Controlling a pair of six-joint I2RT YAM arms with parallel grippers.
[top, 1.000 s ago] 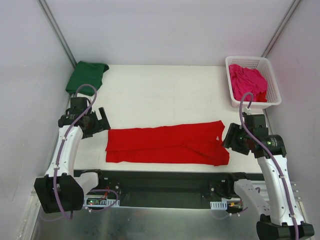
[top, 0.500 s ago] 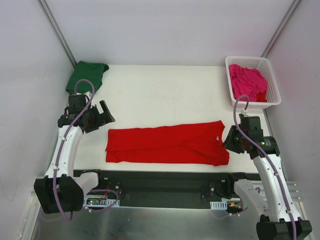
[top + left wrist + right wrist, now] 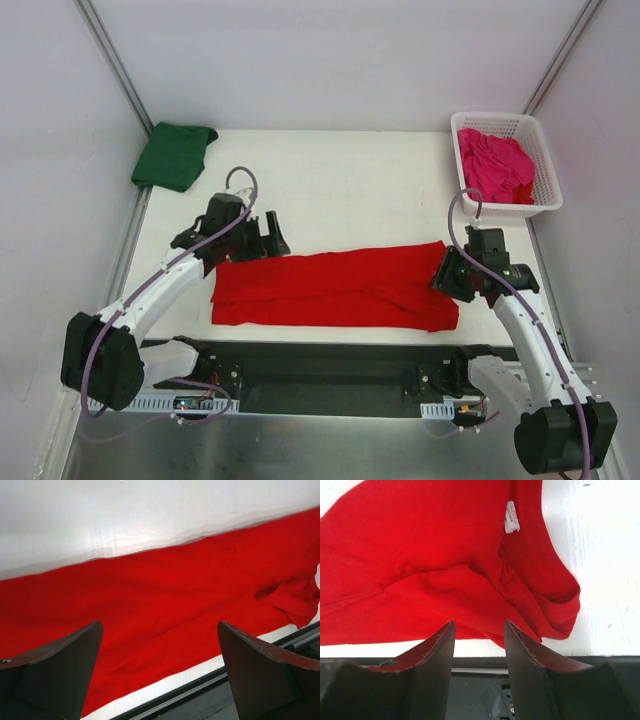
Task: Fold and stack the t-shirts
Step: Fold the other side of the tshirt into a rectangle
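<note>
Closest to me, the two arms stand on a black rail (image 3: 320, 362) along the near edge of the white table (image 3: 340, 190). Just behind the rail lies the red t-shirt (image 3: 330, 288). It is folded into a long flat band that runs from left to right, parallel to the table edge, with some soft wrinkles near its right end.

The right gripper (image 3: 447, 276) is at the right end of this band, over the collar. In the right wrist view a small white label (image 3: 511, 516) shows inside the collar. The two fingers stand with a narrow gap between them, and no cloth is pinched there. I cannot tell if the fingertips touch the fabric.

The left gripper (image 3: 265, 245) hangs over the far edge of the red t-shirt, toward its left end. Its jaws are spread wide and they hold nothing; in the left wrist view the red cloth lies flat under them.

Farther back, at the far left corner, the dark green t-shirt (image 3: 175, 155) lies as a small folded pile, partly over the table edge. At the far right corner stands a white lattice basket (image 3: 543, 190), and the pink t-shirt (image 3: 495, 165) is crumpled inside it.
</note>
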